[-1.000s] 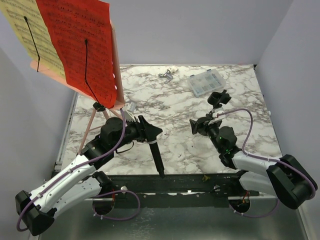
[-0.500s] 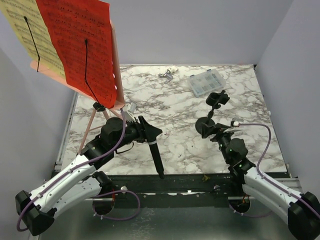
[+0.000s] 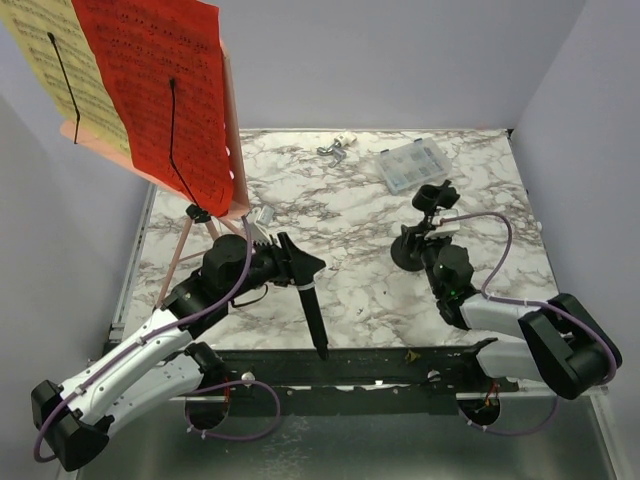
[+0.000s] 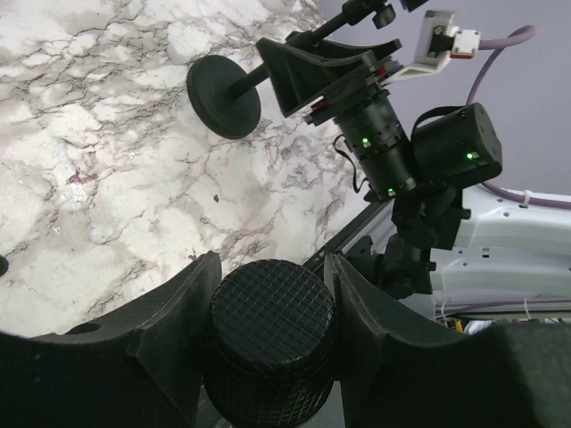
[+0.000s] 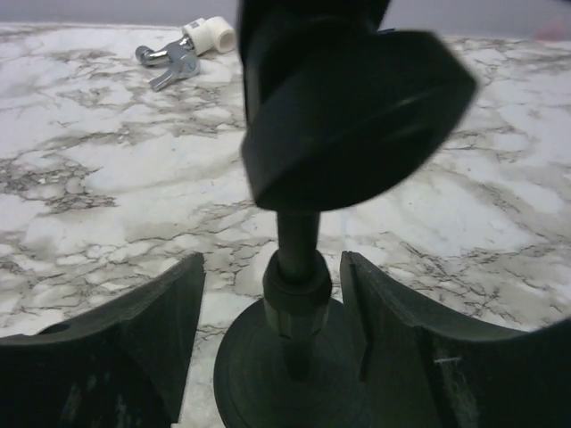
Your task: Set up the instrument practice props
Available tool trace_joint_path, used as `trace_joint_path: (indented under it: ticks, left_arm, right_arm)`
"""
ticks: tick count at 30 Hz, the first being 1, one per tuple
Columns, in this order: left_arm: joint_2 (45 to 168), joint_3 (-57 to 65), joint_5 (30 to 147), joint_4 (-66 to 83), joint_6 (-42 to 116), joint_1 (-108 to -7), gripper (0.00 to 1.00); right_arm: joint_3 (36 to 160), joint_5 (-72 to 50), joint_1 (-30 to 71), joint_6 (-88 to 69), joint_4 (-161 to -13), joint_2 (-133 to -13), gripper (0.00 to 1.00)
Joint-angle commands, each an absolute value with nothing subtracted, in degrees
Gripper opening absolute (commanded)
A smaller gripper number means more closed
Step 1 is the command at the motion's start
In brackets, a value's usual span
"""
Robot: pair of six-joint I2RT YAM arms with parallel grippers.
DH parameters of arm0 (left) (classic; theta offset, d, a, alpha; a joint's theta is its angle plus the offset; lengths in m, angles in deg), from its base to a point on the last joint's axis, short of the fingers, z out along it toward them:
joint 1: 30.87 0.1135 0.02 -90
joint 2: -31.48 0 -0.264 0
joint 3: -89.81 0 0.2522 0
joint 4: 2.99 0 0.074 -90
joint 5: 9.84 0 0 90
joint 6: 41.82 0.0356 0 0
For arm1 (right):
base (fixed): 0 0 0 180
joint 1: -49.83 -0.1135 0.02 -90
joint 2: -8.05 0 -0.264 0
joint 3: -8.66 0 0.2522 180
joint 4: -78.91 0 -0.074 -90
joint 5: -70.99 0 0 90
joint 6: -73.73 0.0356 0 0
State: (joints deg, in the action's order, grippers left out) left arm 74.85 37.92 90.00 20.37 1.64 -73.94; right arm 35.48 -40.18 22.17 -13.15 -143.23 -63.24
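Observation:
The pink music stand [image 3: 228, 130] rises at the far left with a yellow page [image 3: 60, 70] and a red page [image 3: 160, 80] on it. My left gripper [image 3: 298, 268] is shut on the black microphone [image 3: 312, 310], whose mesh head [image 4: 268, 334] fills the space between the fingers and whose handle points at the near edge. The short microphone stand [image 3: 407, 255] sits on its round base at right of centre. My right gripper [image 5: 272, 259] is open and straddles the stand's post [image 5: 297, 267], with a gap on each side.
A clear compartment box [image 3: 412, 165] lies at the back right. Small white and metal bits [image 3: 337, 148] lie at the back centre, and also show in the right wrist view [image 5: 183, 49]. Grey walls close in the marble table [image 3: 350, 300].
My right arm drew back toward the near edge, then came forward again to the microphone stand, and its jaws narrowed around the post. The left arm and microphone have not moved.

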Motion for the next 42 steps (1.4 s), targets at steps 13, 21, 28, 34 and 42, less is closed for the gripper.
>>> trace_joint_path:
  ticks: [13,21,28,34,42]
  left_arm:
    - [78.04,34.65,90.55,20.92,2.19,-73.58,0.00]
    - [77.91,35.57,89.82,20.61,0.96,-73.56,0.00]
    - [77.24,36.43,89.12,20.44,0.73,-73.54,0.00]
    - [78.12,36.32,89.47,20.44,1.78,-73.49,0.00]
    - [78.22,36.49,89.03,20.28,2.06,-73.45,0.00]
  right_arm:
    - [40.51,-44.06,5.56,3.64,-134.65,-65.57,0.00]
    - [55.37,-82.01,-8.70,31.12,-95.01,-75.70,0.00]
    - [81.62,-93.72,-11.00,104.32,-8.77,-97.58,0.01]
    - [86.28,-98.24,-16.04,105.04,-5.81,-105.66,0.05]
    - [84.25,-104.86,-18.40,104.35,-5.88,-104.13,0.63]
